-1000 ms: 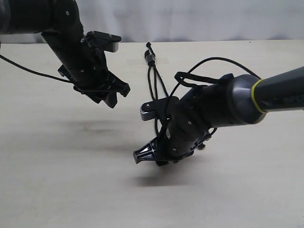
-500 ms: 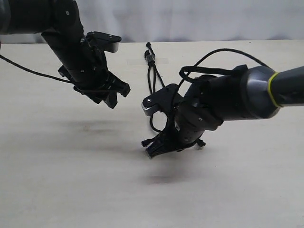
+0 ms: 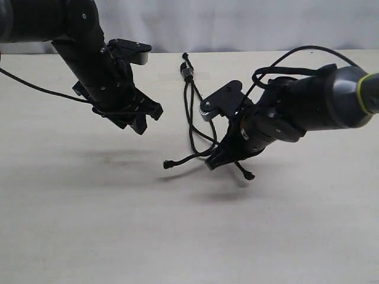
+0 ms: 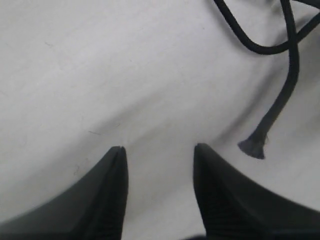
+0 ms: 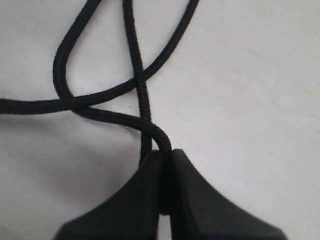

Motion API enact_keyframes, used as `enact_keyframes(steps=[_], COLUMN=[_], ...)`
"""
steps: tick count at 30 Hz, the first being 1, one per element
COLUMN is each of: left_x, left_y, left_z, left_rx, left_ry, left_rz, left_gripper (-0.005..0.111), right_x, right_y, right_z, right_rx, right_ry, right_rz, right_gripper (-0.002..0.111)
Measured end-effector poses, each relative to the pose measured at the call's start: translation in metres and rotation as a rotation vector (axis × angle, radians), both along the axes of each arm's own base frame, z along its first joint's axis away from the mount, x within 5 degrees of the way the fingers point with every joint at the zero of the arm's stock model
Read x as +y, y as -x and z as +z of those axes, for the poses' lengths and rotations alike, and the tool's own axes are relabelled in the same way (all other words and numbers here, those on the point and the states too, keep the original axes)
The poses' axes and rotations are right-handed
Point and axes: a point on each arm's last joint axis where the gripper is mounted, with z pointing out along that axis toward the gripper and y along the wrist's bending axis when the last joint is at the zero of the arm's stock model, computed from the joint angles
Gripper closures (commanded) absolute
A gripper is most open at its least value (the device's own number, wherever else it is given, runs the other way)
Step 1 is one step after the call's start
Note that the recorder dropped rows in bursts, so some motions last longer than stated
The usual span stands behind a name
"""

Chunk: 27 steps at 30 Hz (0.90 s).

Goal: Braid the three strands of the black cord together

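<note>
Black cord (image 3: 188, 106) is laid on the pale table (image 3: 89, 236), and one strand is pinched by the right gripper (image 3: 216, 161).

The knot (image 3: 188, 74) is seen at the far end of the table, and the three strands (image 5: 135, 65) are run from it toward the right gripper. That gripper's jaws are pressed tight on one strand, low over the table, and two strands are crossed just in front of it. One strand tip (image 3: 167, 165) is pointed to the left, and a second tip (image 3: 250, 176) is seen just beside the gripper on the other side. The left gripper (image 3: 142, 118) is held in the air, well apart from the cord, with its jaws parted and nothing between them.
</note>
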Motion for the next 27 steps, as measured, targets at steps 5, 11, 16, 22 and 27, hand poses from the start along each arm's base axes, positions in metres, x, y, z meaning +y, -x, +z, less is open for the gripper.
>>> enact_keyframes(steps=[5, 11, 16, 22, 27], left_x=[0.0, 0.0, -0.002, -0.005, -0.004], left_y=[0.0, -0.001, -0.002, -0.004, 0.007], left_z=[0.0, 0.0, 0.0, -0.002, -0.028], left_rx=[0.0, -0.011, -0.02, -0.044, -0.021], left_ry=[0.0, 0.002, 0.03, 0.071, 0.113], left_rz=[0.0, 0.002, 0.019, 0.052, 0.125], left_gripper=[0.067, 0.067, 0.067, 0.067, 0.067], right_x=[-0.011, -0.013, -0.012, -0.008, 0.0], right_y=[-0.01, -0.011, -0.008, 0.001, 0.011], right_z=[-0.005, -0.03, -0.034, -0.033, -0.032], right_rx=[-0.013, 0.052, 0.093, 0.215, 0.321], right_ry=[-0.026, -0.02, -0.033, -0.057, -0.141], right_rz=[-0.024, -0.055, -0.065, -0.024, 0.0], right_gripper=[0.104, 0.104, 0.104, 0.104, 0.104])
